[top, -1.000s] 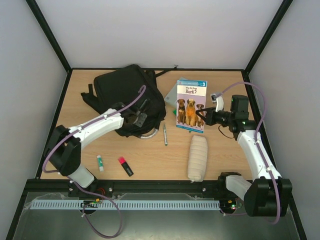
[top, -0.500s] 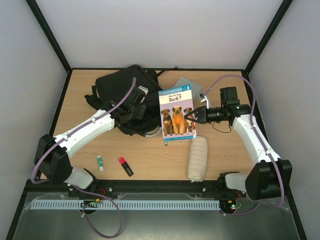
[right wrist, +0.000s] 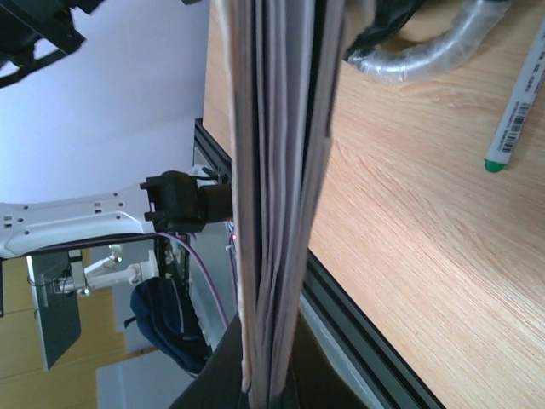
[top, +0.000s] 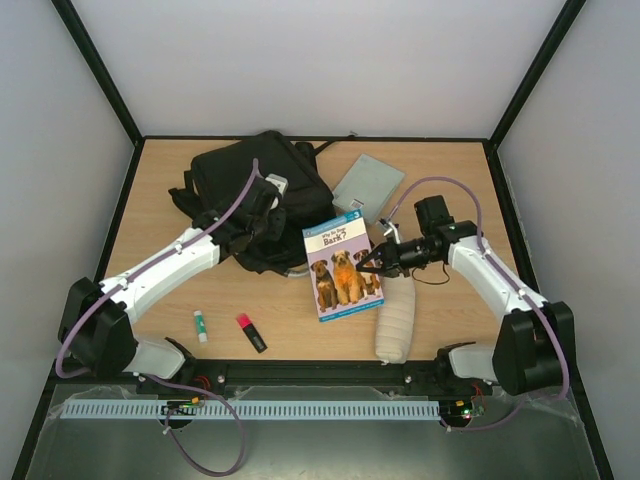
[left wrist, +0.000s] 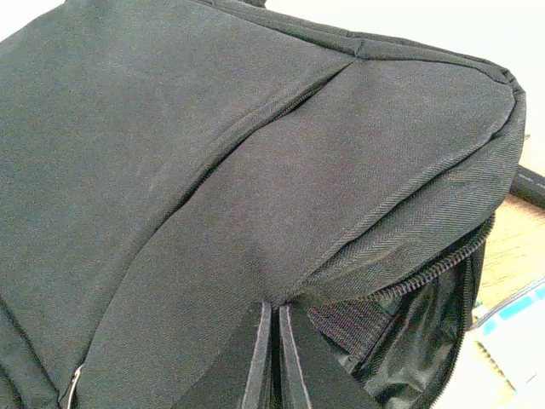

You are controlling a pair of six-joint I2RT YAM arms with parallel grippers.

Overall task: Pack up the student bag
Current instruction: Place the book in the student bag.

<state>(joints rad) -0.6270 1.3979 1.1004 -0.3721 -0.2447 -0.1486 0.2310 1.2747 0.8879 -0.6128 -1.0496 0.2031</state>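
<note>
The student bag (top: pixel 238 170) is a black backpack lying at the back left of the table. My left gripper (top: pixel 262 230) is shut on a fold of its fabric (left wrist: pixel 274 300) next to the open zipper mouth (left wrist: pixel 417 336). My right gripper (top: pixel 372 262) is shut on the right edge of a dog picture book (top: pixel 340 272), which it holds above the table just right of the bag. In the right wrist view the book (right wrist: pixel 277 170) shows edge-on between the fingers (right wrist: pixel 213 375), with the bag's grey handle (right wrist: pixel 426 53) behind it.
A grey notebook (top: pixel 368 187) lies flat at the back, right of the bag. A white cylindrical pouch (top: pixel 395 316) lies under my right arm near the front edge. A glue stick (top: pixel 201 325) and a red-capped marker (top: pixel 250 332) lie front left. A pen (right wrist: pixel 515 106) lies near the handle.
My right gripper has carried the book left and nearer, off the grey notebook to beside the bag's mouth. My left gripper, still pinching the bag, has shifted slightly back.
</note>
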